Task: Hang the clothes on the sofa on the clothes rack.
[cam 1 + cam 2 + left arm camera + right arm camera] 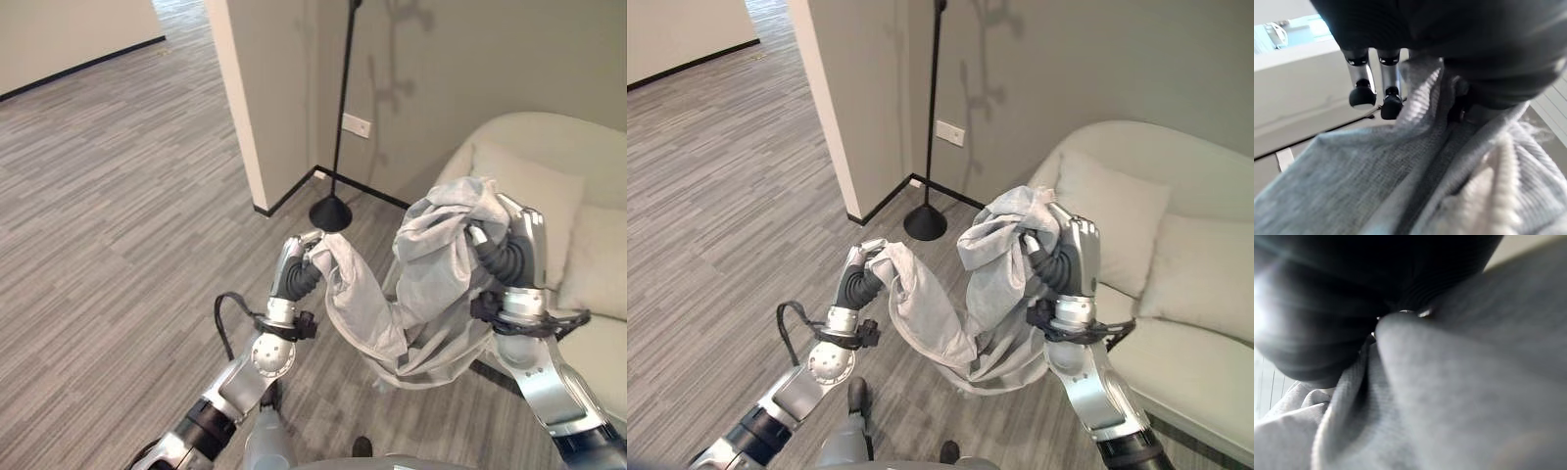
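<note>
The right hand (517, 257) is raised high with its fingers curled into a bunched fold of the light grey knitted garment (431, 284), which is heaped over its fingertips. The left hand (294, 266), lower and to the left, pinches another edge of the same cloth between thumb and curled fingers, while two silver dark-tipped fingers (1361, 83) stand free of it. The ribbed, soft fabric sags in a loop between both hands, clear of the cream rounded upholstered sofa (578, 176). The black slender metal rack pole with a cone base (333, 201) stands near the wall.
</note>
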